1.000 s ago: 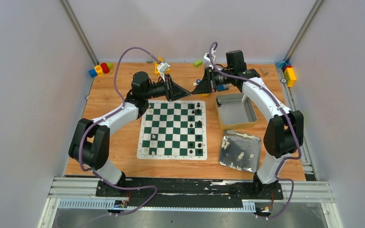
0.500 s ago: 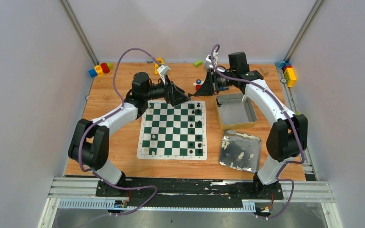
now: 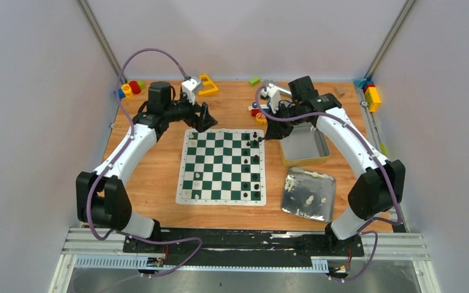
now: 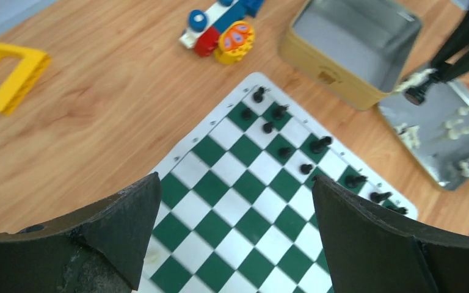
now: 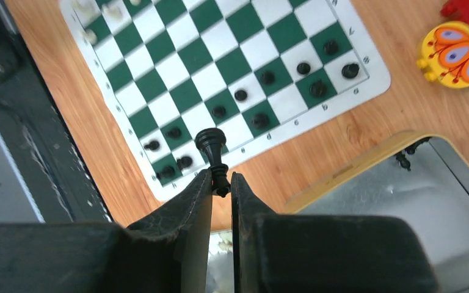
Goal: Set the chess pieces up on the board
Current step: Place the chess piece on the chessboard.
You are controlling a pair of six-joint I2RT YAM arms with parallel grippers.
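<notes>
While right gripper (image 5: 221,182) pinches glossy black piece (image 5: 210,140), left gripper (image 4: 235,186) gapes empty, checkered board (image 4: 244,149)

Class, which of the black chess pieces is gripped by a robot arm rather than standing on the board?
The black piece pinched in the right gripper, up off the board; the standing pieces sit on its squares, touched by no gripper.

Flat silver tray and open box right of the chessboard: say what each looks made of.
Flat silver tray: likely bare polished metal, since it shows mirror-like glare and reflections. Open rectangular box: probably thin metal too, matte grey inside and gold-tan coated outside, with a thin rim. Whether the coating is paint or lacquer cannot be told.
</notes>
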